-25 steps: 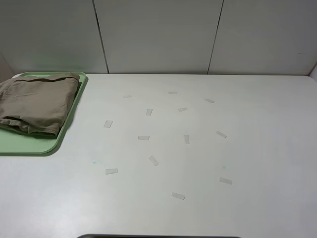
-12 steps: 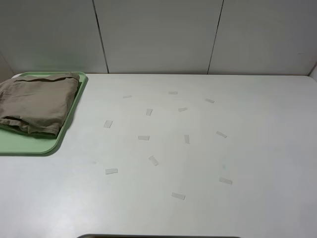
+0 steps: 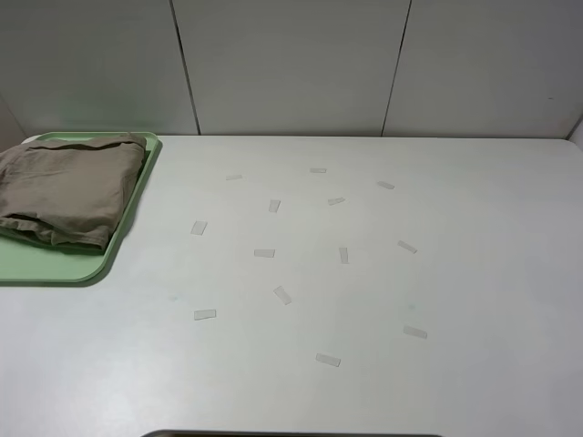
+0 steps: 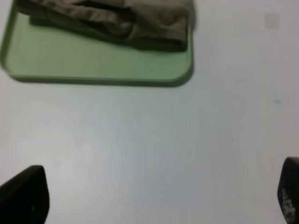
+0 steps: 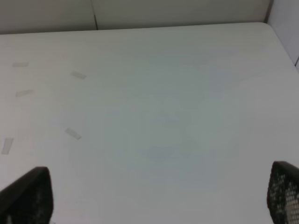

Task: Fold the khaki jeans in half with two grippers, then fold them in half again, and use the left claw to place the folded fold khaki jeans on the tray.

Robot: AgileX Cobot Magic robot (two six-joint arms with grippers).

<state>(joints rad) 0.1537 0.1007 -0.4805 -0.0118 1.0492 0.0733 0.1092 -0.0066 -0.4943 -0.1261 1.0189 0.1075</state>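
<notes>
We see the table [image 3: 364, 300] bare except for scattered tape strips [image 3: 264, 253] and the green tray. The tray [image 3: 55, 264] sits at its far-left edge, khaki jeans [image 3: 68, 191] folded on it, long axis along the tray's length. The left claw [image 4: 154, 196] hangs nearer, jaws apart and empty, jeans ahead of it. The right gripper [image 5: 159, 196] is well apart from the tray, also wide open. Placement looks done.

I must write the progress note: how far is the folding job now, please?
Done: the khaki shorts lie folded on the green tray, at the table's far left. In hand: nothing; the left gripper and right gripper are open and empty above bare table. Left: nothing visible; the job looks finished.
</notes>
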